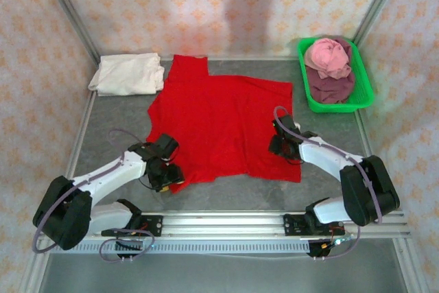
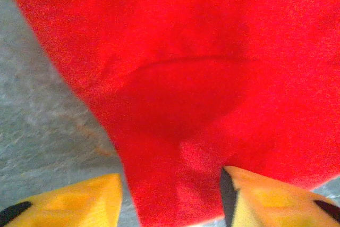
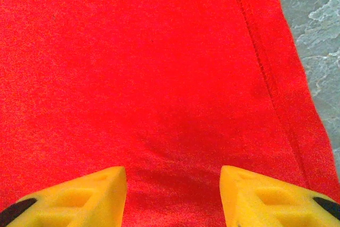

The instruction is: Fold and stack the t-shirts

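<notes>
A bright red t-shirt (image 1: 219, 125) lies spread flat on the grey table. My left gripper (image 1: 167, 173) is low over its near left corner. In the left wrist view its yellow fingers (image 2: 79, 200) stand apart, open, with the red cloth's corner (image 2: 175, 131) lying between them (image 2: 171, 176). My right gripper (image 1: 281, 143) hovers over the shirt's right side, open (image 3: 172, 169), above flat red cloth (image 3: 133, 67) near the stitched hem (image 3: 265, 73). A folded cream-white t-shirt (image 1: 127, 73) rests at the back left. Pink (image 1: 329, 56) and dull maroon (image 1: 330, 87) t-shirts are bunched in the tray.
The green plastic tray (image 1: 363, 97) sits at the back right corner. Patterned walls close in the table on three sides. Bare grey table (image 1: 233, 190) shows between the shirt's near edge and the metal rail (image 1: 226, 223) carrying both arm bases.
</notes>
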Robot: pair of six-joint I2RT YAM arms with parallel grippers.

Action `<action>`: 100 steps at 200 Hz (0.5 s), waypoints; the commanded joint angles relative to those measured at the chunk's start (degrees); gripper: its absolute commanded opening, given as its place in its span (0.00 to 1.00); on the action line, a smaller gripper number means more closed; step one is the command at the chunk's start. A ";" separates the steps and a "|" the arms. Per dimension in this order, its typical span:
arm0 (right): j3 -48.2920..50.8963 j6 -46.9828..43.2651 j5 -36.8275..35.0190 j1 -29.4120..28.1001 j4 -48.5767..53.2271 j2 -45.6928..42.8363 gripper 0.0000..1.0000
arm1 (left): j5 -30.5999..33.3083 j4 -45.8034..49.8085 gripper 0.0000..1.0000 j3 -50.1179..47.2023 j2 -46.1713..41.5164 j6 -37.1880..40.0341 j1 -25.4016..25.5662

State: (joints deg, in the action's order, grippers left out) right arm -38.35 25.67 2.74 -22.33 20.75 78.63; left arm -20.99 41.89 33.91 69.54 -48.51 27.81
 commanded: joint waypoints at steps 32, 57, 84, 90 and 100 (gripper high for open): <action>0.37 0.21 -2.41 0.71 -1.33 -0.40 0.50 | 6.17 0.12 0.07 6.36 2.87 4.03 -0.47; -0.63 -0.26 -0.40 1.22 -1.50 2.55 0.49 | 6.85 2.28 0.00 10.85 1.70 8.96 -7.00; -2.75 -0.31 -0.34 1.65 -0.98 6.18 0.48 | 6.41 1.49 0.00 19.29 4.52 14.47 -12.43; -3.02 -0.18 -0.50 1.79 -0.98 6.56 0.48 | 6.78 2.31 0.00 22.19 6.23 16.00 -12.73; -3.63 0.20 -1.35 2.10 -0.38 7.07 0.49 | 8.01 3.92 0.00 26.42 8.85 18.31 -13.14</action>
State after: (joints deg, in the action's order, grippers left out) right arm -39.75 25.69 2.57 -20.95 19.70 84.01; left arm -15.81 42.83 51.42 74.08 -37.89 15.57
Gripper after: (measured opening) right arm 0.486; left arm 0.046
